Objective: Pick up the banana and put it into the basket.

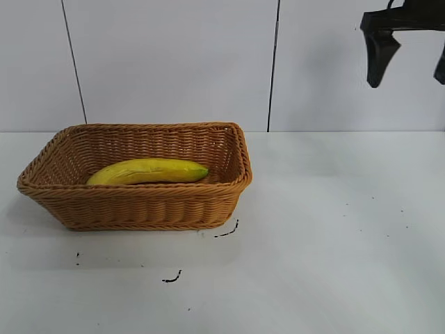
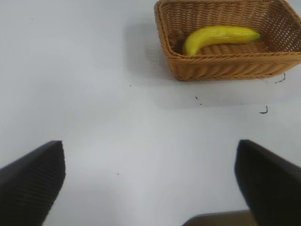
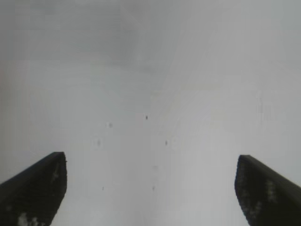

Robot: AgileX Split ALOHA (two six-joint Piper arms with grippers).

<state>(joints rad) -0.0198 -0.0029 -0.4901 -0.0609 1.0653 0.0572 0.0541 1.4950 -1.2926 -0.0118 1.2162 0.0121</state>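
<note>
The yellow banana lies lengthwise inside the tan wicker basket at the left of the white table. Both also show in the left wrist view, the banana inside the basket, far from that arm. My right gripper hangs open and empty high at the top right, well away from the basket; its wrist view shows its gripper over bare table. My left gripper is open and empty over bare table; it is out of the exterior view.
A white table with a few small black marks in front of the basket. A white panelled wall stands behind.
</note>
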